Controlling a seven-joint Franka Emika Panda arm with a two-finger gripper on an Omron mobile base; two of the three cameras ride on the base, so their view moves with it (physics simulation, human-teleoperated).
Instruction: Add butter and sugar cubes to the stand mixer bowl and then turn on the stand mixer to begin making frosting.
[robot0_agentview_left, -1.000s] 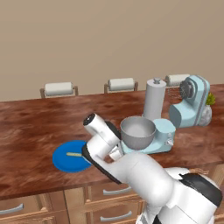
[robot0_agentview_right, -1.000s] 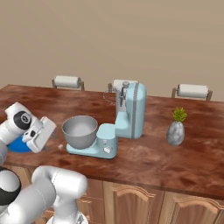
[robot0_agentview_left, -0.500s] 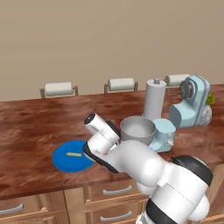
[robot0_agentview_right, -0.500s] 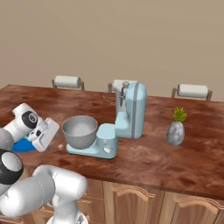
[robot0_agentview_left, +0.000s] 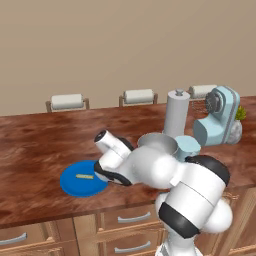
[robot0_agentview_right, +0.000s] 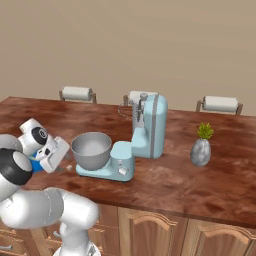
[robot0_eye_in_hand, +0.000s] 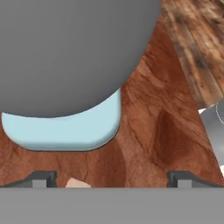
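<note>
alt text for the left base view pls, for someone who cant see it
A white robot arm reaches low over a brown wooden counter, its hand beside a blue plate holding a butter stick. Behind it stand a metal stand mixer bowl, a tall grey cylinder and a light-blue stand mixer.

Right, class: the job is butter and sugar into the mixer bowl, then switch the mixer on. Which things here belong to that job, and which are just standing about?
Belongs to the job:
butter
stand mixer bowl
stand mixer

Just standing about:
blue plate under the butter
grey cylinder
little potted plant
chairs behind the counter
</note>
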